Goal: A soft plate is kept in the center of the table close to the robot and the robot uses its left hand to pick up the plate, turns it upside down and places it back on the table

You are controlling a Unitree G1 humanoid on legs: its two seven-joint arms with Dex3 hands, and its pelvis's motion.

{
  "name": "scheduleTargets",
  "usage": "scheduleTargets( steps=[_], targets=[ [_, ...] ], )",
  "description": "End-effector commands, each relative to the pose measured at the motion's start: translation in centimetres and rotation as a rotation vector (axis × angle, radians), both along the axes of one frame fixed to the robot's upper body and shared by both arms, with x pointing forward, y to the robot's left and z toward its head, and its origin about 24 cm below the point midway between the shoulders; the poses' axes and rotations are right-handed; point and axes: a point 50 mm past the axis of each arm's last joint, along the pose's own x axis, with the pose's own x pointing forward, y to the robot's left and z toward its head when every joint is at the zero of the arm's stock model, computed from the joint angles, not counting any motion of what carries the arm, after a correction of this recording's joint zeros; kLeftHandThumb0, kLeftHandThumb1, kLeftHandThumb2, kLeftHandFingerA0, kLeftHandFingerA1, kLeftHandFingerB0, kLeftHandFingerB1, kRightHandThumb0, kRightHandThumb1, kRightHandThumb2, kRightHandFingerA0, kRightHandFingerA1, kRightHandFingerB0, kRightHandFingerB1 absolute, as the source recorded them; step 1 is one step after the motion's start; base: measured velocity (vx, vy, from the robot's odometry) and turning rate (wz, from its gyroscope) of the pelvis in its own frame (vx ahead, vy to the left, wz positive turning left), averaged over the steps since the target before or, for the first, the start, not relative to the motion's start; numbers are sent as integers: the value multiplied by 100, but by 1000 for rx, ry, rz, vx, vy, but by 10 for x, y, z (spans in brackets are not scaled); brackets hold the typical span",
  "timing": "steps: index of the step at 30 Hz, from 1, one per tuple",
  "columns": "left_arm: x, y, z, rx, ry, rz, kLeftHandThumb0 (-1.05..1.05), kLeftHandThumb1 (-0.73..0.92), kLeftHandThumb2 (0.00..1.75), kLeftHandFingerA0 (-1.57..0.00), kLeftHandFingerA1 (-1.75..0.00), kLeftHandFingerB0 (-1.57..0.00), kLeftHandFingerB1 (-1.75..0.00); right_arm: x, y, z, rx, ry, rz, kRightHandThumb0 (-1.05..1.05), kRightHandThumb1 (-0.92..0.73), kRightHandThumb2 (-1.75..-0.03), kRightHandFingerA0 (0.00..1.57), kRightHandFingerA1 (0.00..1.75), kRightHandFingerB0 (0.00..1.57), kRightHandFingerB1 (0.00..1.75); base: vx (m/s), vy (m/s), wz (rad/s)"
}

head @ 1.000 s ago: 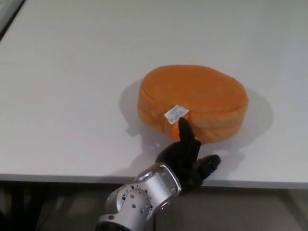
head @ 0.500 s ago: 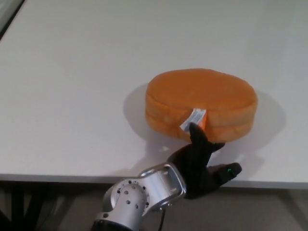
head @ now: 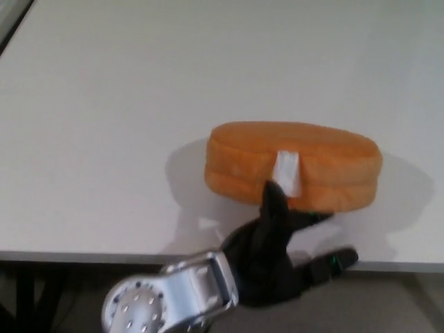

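Note:
The orange soft plate (head: 298, 156) sits near the table's front edge, right of centre, with its near rim tipped up off the surface. A white tag (head: 286, 170) hangs on that near rim. My left hand (head: 274, 243) comes up from below the table edge. Its thumb (head: 272, 201) presses against the rim just beside the tag, and a finger (head: 312, 218) reaches under the plate. Another finger (head: 340, 260) sticks out to the right over the table edge. The plate's underside is hidden. My right hand does not show.
The white table (head: 104, 104) stretches far to the left and back. Its front edge (head: 69, 257) runs just below the plate, with dark floor beneath. A dark strip shows at the top left corner.
The plate has tipped further, its near rim rising and its top face looking flatter. My left hand has pushed deeper under the rim, and the wrist now shows further to the lower left of my view.

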Motion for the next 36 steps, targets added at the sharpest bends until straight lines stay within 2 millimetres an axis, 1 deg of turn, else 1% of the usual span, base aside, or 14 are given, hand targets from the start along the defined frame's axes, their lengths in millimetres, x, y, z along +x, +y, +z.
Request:
scheduleTargets(
  steps=[1, 12, 13, 15, 17, 20, 22, 23, 25, 27, 32, 34, 35, 36],
  targets=[
    [-32, -6, 11, -62, -12, -233, -101, 77, 114, 0, -20, 0, 0, -4, -2, 1, -5, 11, 6, -65, -83, -65, 37, 50, 31, 34, 0, 0, 0],
    [-30, -1, 16, -39, -35, -249, -103, 76, 112, 0, -23, 0, 0, 1, -3, 3, -28, -3, 11, -65, -83, -65, 46, 50, 29, 33, 0, 0, 0],
    [-31, 0, 16, -28, -40, -266, -104, 76, 111, 0, -23, 0, 0, 1, -3, 2, -29, -4, 6, -70, -69, -101, 47, 60, 24, 48, 0, 0, 0],
    [-32, 1, 15, -13, -44, -278, -104, 76, 111, 0, -25, 0, 0, 1, -3, 3, -39, 6, -1, -68, -82, -65, 54, 49, 31, 33, 0, 0, 0],
    [-32, 2, 13, -4, -32, -270, -105, 75, 111, 0, -28, 0, 0, 2, -3, 3, -27, 0, -3, -71, -68, -102, 50, 60, 26, 48, 0, 0, 0],
    [-29, 1, 10, -10, -15, -245, -105, 76, 112, 0, -24, 0, 0, 3, -5, 4, -14, -1, -10, -70, -68, -101, 49, 59, 25, 47, 0, 0, 0],
    [-27, 0, 7, -18, -4, -234, -105, 92, 81, 0, -21, 0, 0, 2, -6, 4, -21, -8, -7, -66, -83, -65, 56, 47, 31, 32, 0, 0, 0],
    [-24, 0, 4, -15, 7, -207, -105, 81, 129, 0, -24, 0, -14, 1, -5, 4, -17, -11, -8, -65, -82, -66, 57, 47, 31, 31, 0, 0, 0],
    [-13, 0, -8, -29, 58, -75, -105, 81, 127, 0, -23, 0, -11, 0, -3, 1, -1, 5, -14, -72, -68, -101, 49, 58, 23, 47, 0, 0, 0],
    [-5, 0, -17, -34, 95, 15, -105, 81, 127, 0, -21, 0, -6, -1, -1, -1, 8, 5, -11, -66, -82, -66, 57, 46, 30, 31, 0, 0, 0],
    [8, -6, -24, -44, 119, 86, -105, 85, 129, 0, -21, 0, -6, 1, -3, 4, 2, -13, -6, -68, -82, -66, 53, 47, 29, 33, 0, 0, 0],
    [12, -8, -25, -42, 124, 112, -105, 84, 129, 0, -20, 0, -6, 1, -3, 5, -7, -12, -6, -71, -68, -102, 47, 58, 21, 46, 0, 0, 0],
    [14, -8, -25, -45, 132, 122, -105, 84, 128, 0, -20, 0, -5, 1, -3, 5, -3, -13, -4, -67, -82, -65, 55, 46, 29, 31, 0, 0, 0],
    [17, -9, -24, -36, 132, 141, -105, 83, 128, 0, -21, 0, -5, 1, -3, 4, 1, -11, -3, -67, -66, -101, 45, 58, 18, 45, 0, 0, 0]
  ],
)
